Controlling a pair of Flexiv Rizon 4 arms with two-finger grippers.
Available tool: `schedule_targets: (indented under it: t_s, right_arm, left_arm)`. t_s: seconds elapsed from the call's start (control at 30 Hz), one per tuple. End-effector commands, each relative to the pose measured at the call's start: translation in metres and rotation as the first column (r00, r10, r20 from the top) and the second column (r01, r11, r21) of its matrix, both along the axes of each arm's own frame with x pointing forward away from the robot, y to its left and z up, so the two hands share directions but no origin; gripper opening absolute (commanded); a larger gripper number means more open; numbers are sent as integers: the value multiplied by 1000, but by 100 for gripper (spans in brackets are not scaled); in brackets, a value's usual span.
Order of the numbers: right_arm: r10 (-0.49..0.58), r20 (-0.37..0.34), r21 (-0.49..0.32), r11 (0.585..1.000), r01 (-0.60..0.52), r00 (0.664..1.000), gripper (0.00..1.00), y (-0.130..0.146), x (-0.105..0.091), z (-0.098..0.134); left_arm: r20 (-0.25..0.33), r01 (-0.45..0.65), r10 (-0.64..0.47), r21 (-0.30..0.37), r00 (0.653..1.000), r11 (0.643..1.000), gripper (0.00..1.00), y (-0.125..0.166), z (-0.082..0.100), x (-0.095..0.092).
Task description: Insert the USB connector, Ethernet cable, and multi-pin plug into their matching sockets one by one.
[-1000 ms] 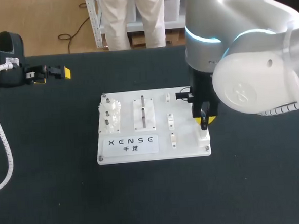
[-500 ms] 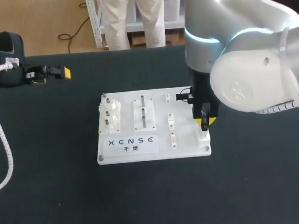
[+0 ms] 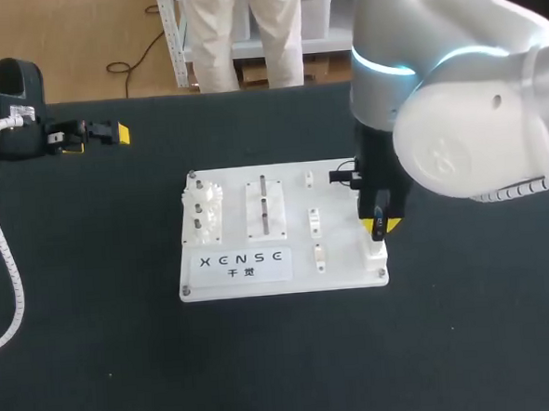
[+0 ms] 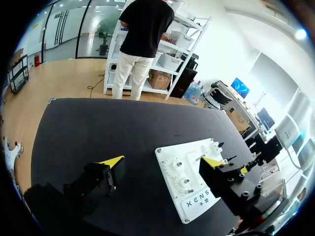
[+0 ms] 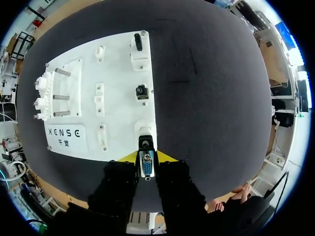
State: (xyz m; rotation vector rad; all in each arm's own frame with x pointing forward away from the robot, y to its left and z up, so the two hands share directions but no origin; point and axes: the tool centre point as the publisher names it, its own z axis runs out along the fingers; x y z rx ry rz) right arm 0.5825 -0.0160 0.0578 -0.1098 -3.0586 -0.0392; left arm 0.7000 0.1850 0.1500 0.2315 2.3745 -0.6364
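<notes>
Across the black table (image 3: 97, 347) the big right arm (image 3: 454, 92) leans down over the right edge of the white board (image 3: 344, 274). The left gripper (image 4: 161, 161) sits far off by the table's left edge, its fingers spread wide with nothing between them. The right gripper (image 5: 147, 157) is pinched tight on the multi-pin plug (image 5: 146, 166), one yellow tip on each side. The plug's front end sits right at the nearest socket block (image 5: 144, 132) on that edge, though I can't tell whether it is seated.
</notes>
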Motion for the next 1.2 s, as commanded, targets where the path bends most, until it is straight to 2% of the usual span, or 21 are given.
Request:
schedule_targets:
  t_s: [0.03,0.17,0.2,0.27,0.3,0.77,0.87,1.2]
  right_arm:
    - [1,-4,5,1000,-1,1000,0,-2,-1,-21]
    - [9,11,2,1000,-9,1000,0,1,2,-13]
    - [11,15,-1,1000,-11,1000,3,1,3,-11]
    - [15,22,-11,1000,-14,1000,49,3,4,-6]
    - [17,28,-14,1000,-17,999,100,4,5,-3]
    - [67,132,-50,997,-61,989,100,20,13,49]
    - [72,162,-82,995,-59,984,100,23,14,59]
    - [73,158,-89,994,-59,985,100,24,15,61]
  left_arm:
    - [0,0,0,0,1000,1000,100,0,0,0]
    - [0,0,0,0,1000,1000,100,0,0,0]
    - [0,0,0,0,1000,1000,100,0,0,0]
    - [0,0,0,0,1000,1000,100,0,0,0]
    - [0,0,0,0,1000,1000,100,0,0,0]
    - [0,0,0,0,1000,1000,100,0,0,0]
    - [0,0,0,0,1000,1000,100,0,0,0]
    - [0,0,0,0,1000,1000,100,0,0,0]
